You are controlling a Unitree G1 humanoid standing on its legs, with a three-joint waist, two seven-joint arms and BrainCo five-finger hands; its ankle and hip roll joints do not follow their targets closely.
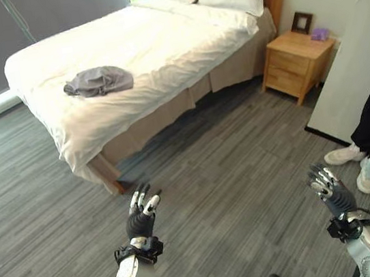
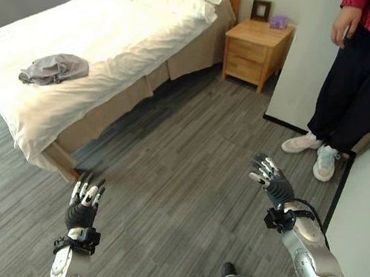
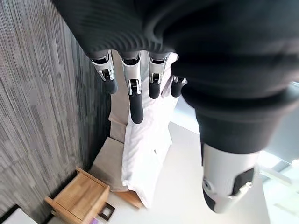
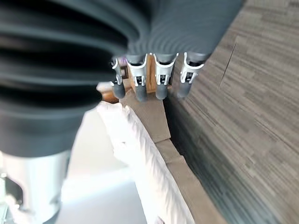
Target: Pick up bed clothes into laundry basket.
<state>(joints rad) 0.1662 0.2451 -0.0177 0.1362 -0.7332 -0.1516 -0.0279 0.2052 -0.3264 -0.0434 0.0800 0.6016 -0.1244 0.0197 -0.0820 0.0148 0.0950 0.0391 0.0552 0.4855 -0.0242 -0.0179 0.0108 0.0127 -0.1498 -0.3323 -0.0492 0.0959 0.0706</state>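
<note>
My left hand (image 1: pixel 141 217) sits low and left of centre in the left eye view, fingers straight and spread, holding nothing. My right hand (image 1: pixel 330 192) is at the lower right, fingers likewise extended and empty. Both hover over the grey plank floor (image 1: pixel 229 160), well apart from the bed (image 1: pixel 159 52).

The task's thing, a crumpled grey garment (image 1: pixel 98 81), lies on the white bedcover in the upper left of the frame, near the bed's near edge. I see no laundry basket.

I judge the step in hand to be the approach. To do it well, I should close on the bed's near corner first, then reach with the left hand, fingers kept apart until over the cloth, gathering the bunched middle rather than a loose hem. A person (image 2: pixel 350 88) stands at the right edge by the nightstand (image 1: pixel 296 61); I keep clear.
</note>
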